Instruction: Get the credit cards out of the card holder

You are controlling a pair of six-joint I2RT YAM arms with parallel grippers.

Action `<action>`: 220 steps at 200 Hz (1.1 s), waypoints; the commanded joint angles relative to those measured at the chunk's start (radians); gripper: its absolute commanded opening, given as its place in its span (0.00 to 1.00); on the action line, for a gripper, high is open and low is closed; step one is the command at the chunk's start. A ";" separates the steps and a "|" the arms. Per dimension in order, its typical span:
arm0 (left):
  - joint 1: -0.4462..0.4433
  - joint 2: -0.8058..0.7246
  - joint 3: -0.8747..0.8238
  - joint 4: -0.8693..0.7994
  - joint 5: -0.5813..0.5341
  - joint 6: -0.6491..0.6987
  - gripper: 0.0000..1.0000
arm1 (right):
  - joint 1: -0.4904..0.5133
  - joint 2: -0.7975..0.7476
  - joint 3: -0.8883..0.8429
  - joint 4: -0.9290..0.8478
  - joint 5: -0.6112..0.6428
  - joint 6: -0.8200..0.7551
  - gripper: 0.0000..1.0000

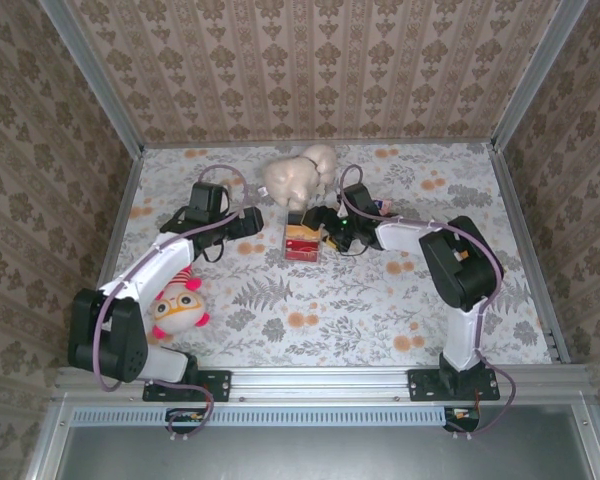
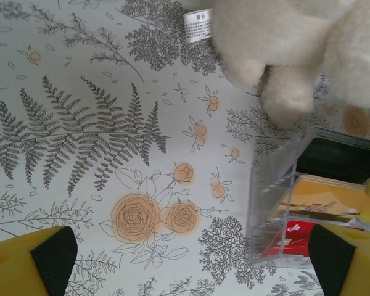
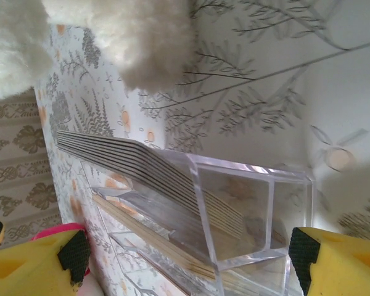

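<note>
The card holder point(image 1: 302, 241), a clear slotted box, stands at 6 o'clock of the cream plush toy point(image 1: 298, 176), its walls blurring the credit cards point(image 3: 123, 157). The right gripper point(image 3: 188, 258) straddles it with jaws wide, perhaps grazing a wall. The left gripper point(image 2: 192, 258) gapes empty at its 9 o'clock.

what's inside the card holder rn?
The clear card holder holds stacked credit cards: a dark card, a tan card and a red card show faces. They overlap, hiding other faces and the count.
</note>
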 commanded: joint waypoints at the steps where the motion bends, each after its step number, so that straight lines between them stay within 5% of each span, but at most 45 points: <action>1: -0.007 0.008 0.015 0.008 -0.020 -0.023 1.00 | 0.008 0.031 0.053 0.021 -0.052 0.013 0.87; 44: -0.007 0.007 0.026 -0.003 -0.031 -0.014 1.00 | -0.068 -0.136 0.013 -0.131 0.044 -0.106 0.87; 83: -0.007 0.018 0.041 -0.016 -0.041 -0.002 1.00 | -0.234 -0.351 -0.080 -0.361 0.189 -0.205 0.89; 135: -0.006 0.048 0.060 -0.006 -0.028 0.000 1.00 | -0.438 -0.626 -0.195 -0.636 0.567 -0.346 0.95; 181: -0.008 0.058 0.086 0.002 -0.001 0.007 1.00 | -0.669 -0.664 -0.276 -0.657 0.555 -0.306 0.96; 220: -0.010 0.068 0.110 -0.005 0.010 0.003 1.00 | -0.806 -0.523 -0.235 -0.631 0.508 -0.308 0.96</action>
